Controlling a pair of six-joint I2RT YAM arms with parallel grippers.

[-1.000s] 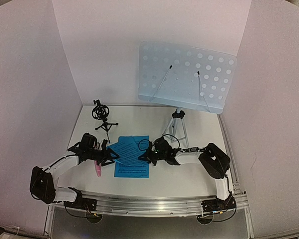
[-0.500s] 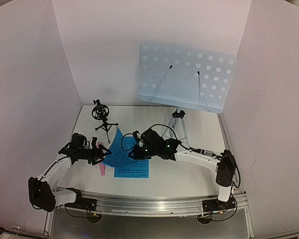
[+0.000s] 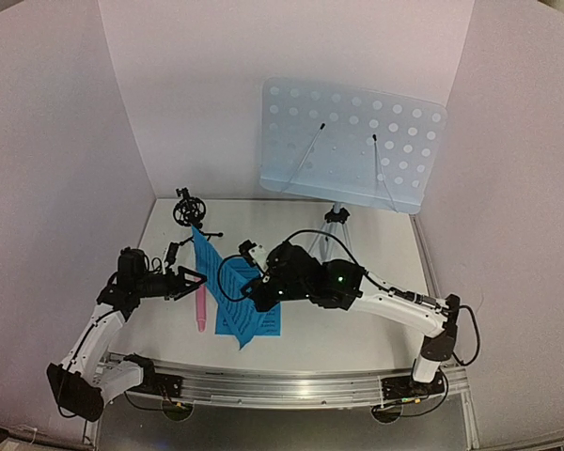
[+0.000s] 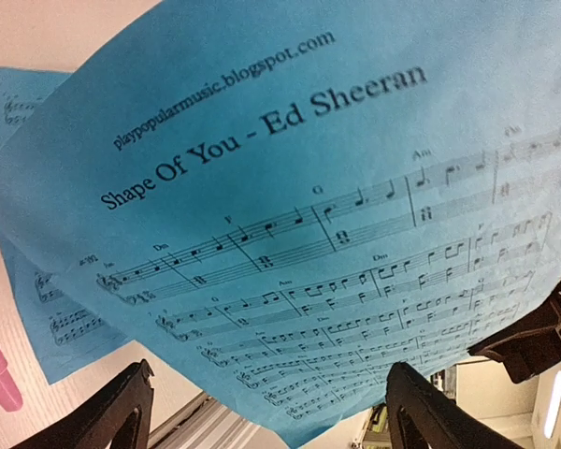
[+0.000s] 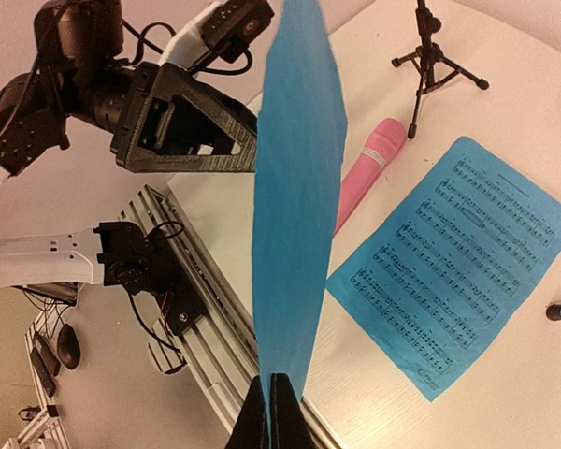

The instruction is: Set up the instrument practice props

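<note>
Lifting one music sheet (image 3: 207,258) looks like the current step. Mid-frame in the top view, the right gripper (image 3: 252,293), arm stretched leftward, pinches it upright. Next it needs carrying up to the music stand (image 3: 352,141) at upper right. In the left wrist view, the left gripper (image 4: 271,426) has its jaws wide apart, and the sheet fills the frame. In the right wrist view, the claw's clamped on the sheet's bottom edge, with the pink microphone (image 5: 366,168) lying centre-right.

matt paper music sheet (image 4: 290,187), smooth plastic microphone (image 5: 365,173)
</note>
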